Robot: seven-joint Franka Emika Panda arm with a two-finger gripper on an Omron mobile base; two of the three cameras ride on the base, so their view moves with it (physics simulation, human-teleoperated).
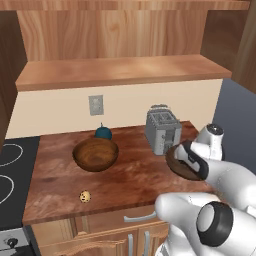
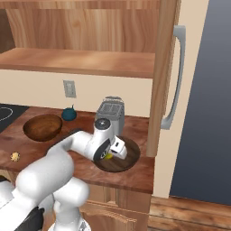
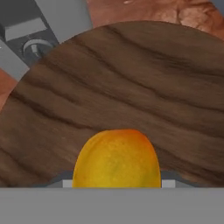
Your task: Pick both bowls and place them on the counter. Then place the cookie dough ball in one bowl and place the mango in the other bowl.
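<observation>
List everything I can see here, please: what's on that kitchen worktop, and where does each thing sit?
deep bowl: one, reddish-brown, left part of the counter, empty
shallow bowl: one, dark brown, counter's right end, under the gripper
mango: one, yellow-orange, between the gripper fingers, over the shallow bowl
cookie dough ball: one, tan, speckled, near the counter's front edge
teal round thing: one, behind the deep bowl
toaster: one, grey, by the back wall
gripper: one, white, shut on the mango
</observation>
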